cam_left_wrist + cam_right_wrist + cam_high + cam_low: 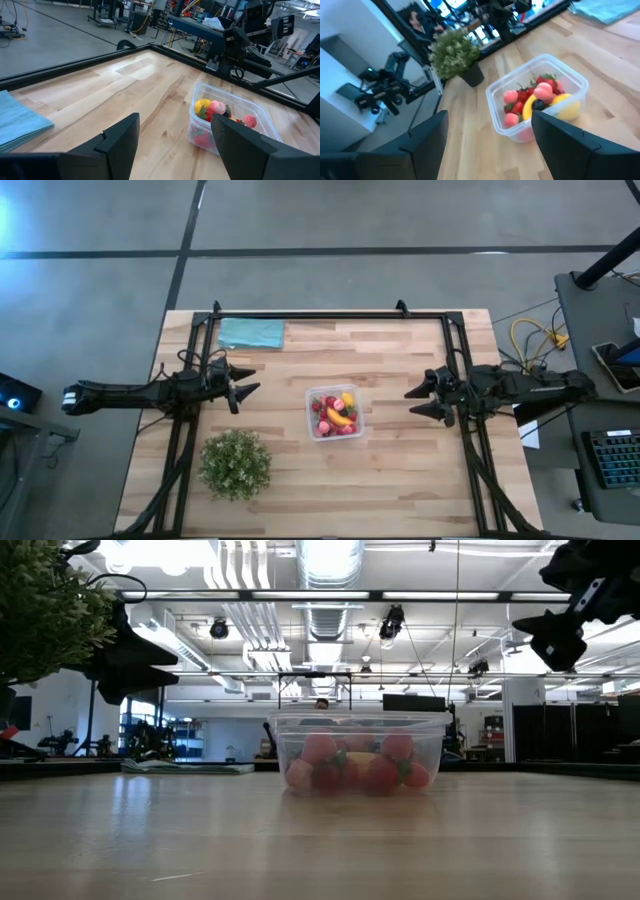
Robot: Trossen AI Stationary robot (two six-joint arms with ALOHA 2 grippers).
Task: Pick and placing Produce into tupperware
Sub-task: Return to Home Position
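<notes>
The clear square tupperware [335,413] stands on its base at the middle of the table, also seen in the low view [358,753]. The produce [336,415] lies inside it: red and pink strawberry pieces, a yellow banana, a small lemon and a dark piece [538,98]. My left gripper [243,390] hovers open to the left of the container, above the table. My right gripper [420,401] hovers open to its right, also off the table. Neither touches anything. Each wrist view shows the container between that arm's fingers, farther off [227,120].
A bushy green plant [235,464] in a dark pot stands near the table's front left. A teal folded cloth [251,332] lies at the far left edge. A black frame [330,315] rims the table. Bare wood lies around the container.
</notes>
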